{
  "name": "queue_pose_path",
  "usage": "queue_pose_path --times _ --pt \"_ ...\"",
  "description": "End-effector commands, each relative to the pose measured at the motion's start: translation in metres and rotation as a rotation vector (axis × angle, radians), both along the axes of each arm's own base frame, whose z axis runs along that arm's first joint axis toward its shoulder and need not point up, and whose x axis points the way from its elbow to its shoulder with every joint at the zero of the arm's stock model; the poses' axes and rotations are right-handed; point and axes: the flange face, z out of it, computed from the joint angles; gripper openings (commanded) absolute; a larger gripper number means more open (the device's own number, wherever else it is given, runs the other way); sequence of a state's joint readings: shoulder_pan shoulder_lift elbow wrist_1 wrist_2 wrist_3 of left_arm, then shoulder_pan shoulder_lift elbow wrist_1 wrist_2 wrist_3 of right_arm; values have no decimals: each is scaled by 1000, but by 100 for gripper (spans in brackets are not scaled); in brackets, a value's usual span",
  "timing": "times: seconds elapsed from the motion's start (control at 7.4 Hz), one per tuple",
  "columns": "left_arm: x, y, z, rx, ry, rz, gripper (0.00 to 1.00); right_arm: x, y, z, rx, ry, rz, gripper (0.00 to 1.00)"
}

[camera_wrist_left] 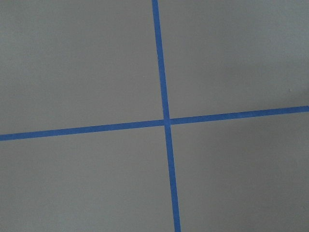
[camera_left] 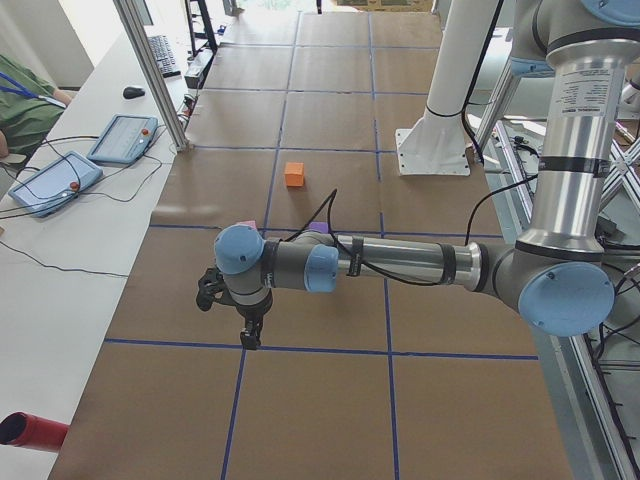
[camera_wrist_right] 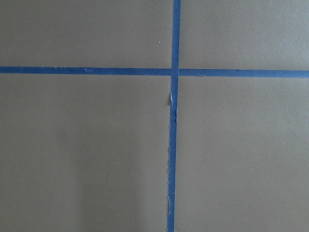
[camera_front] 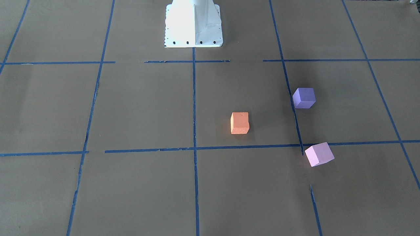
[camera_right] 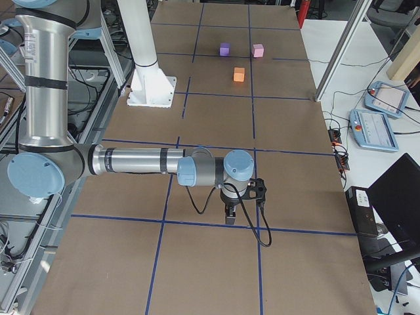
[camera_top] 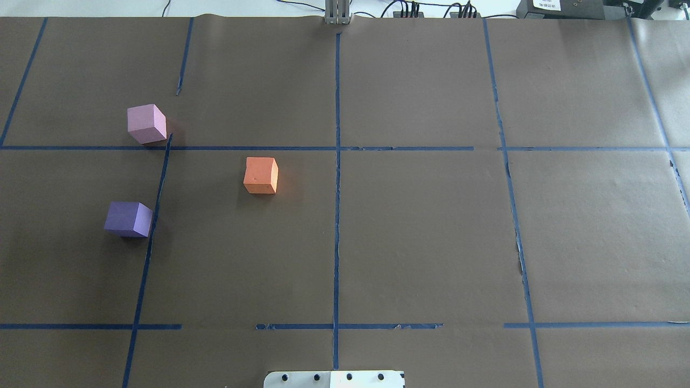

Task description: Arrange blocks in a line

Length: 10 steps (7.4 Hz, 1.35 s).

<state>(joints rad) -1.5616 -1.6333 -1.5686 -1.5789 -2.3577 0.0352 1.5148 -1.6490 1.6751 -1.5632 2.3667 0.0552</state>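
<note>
Three foam cubes lie apart on the brown paper on the robot's left half. The orange block [camera_top: 261, 175] [camera_front: 240, 123] is nearest the centre line. The violet-purple block [camera_top: 128, 219] [camera_front: 304, 97] lies closer to the robot, by a tape line. The pale pink block [camera_top: 146, 124] [camera_front: 319, 154] lies farther out, at a tape crossing. My left gripper [camera_left: 250, 338] hangs over the table's left end, far from the blocks; I cannot tell if it is open or shut. My right gripper [camera_right: 230, 215] hangs over the right end; its state is likewise unclear. Both wrist views show only paper and tape.
Blue tape lines [camera_top: 337, 161] divide the paper into a grid. The white robot base [camera_front: 193, 24] stands at the near middle edge. Teach pendants [camera_left: 50, 182] [camera_right: 374, 128] and cables lie on the side bench, where an operator's arm [camera_left: 25, 105] rests.
</note>
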Motion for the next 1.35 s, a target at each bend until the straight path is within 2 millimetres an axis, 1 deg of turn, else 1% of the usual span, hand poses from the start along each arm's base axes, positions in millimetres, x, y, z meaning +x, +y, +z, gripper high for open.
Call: queue_pose_path --times 0.0,0.14,0.27,0.41,0.54,0.68,0.81,0.95,1.08,1.22 --pt "0 0 1 -4 -1 -1 100 0 0 0 0 0 1 100" --pt "0 -4 -8 11 -1 -3 100 0 0 0 0 0 1 100" --pt "2 -16 -25 42 -5 0 100 0 0 0 -1 1 -1 100" --pt "2 -40 -69 128 -62 -6 100 0 0 0 -2 0 1 100" --pt "23 -59 -116 169 -73 -28 100 0 0 0 0 0 1 100" --pt "76 -68 -158 175 -56 2 100 0 0 0 0 0 1 100" --pt "115 -82 -210 189 -35 24 100 0 0 0 0 1 1 100" --pt "169 -89 -272 190 -7 50 100 0 0 0 0 0 1 100" --pt "226 -82 -309 137 28 36 100 0 0 0 0 0 1 100" --pt "265 -73 -342 93 61 8 100 0 0 0 0 0 1 100"
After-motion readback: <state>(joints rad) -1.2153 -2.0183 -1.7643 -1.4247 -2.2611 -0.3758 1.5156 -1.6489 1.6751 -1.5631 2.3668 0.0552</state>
